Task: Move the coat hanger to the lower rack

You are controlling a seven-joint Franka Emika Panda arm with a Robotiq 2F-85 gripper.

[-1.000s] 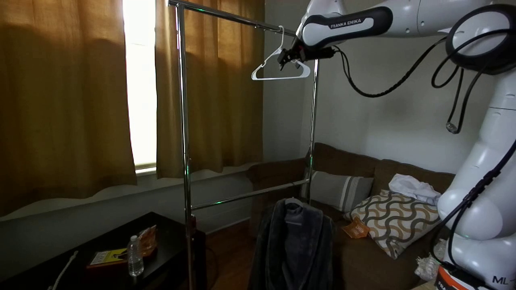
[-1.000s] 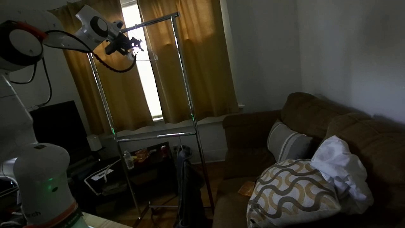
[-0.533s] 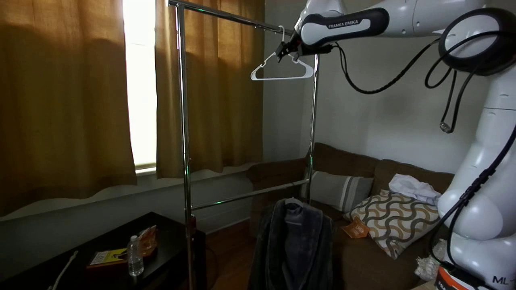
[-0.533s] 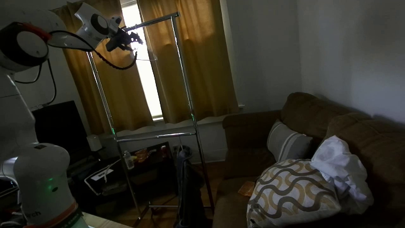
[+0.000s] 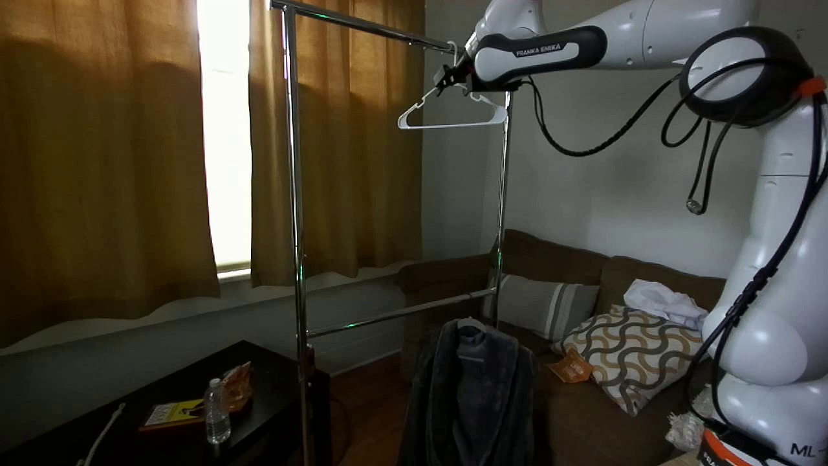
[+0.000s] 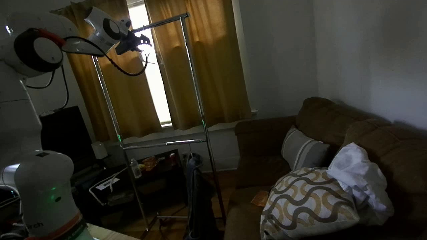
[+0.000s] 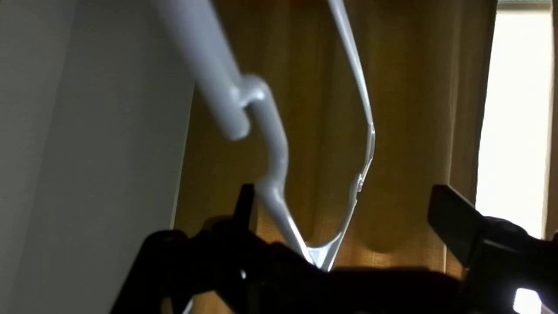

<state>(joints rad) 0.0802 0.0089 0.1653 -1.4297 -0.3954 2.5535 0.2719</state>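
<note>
One white hanger (image 5: pixel 453 125), a thin, glossy, hollow triangle, hangs by its hook from the top bar (image 5: pixel 362 24); one more hanger (image 5: pixel 471 322) carries a dark robe (image 5: pixel 472 401) below the lower rack (image 5: pixel 401 312). In the wrist view, the gripper (image 7: pixel 342 198) has its two fingers (image 7: pixel 453 222) wide apart with the white hanger between them, gripping nothing; whether either touches it I cannot tell. One clear bottle (image 5: pixel 217 414) and one orange bag (image 5: pixel 237 387) stand on the black table (image 5: pixel 265 362), contents unclear. Two pillows (image 5: pixel 637 356) lie on the couch (image 5: pixel 550 259).
</note>
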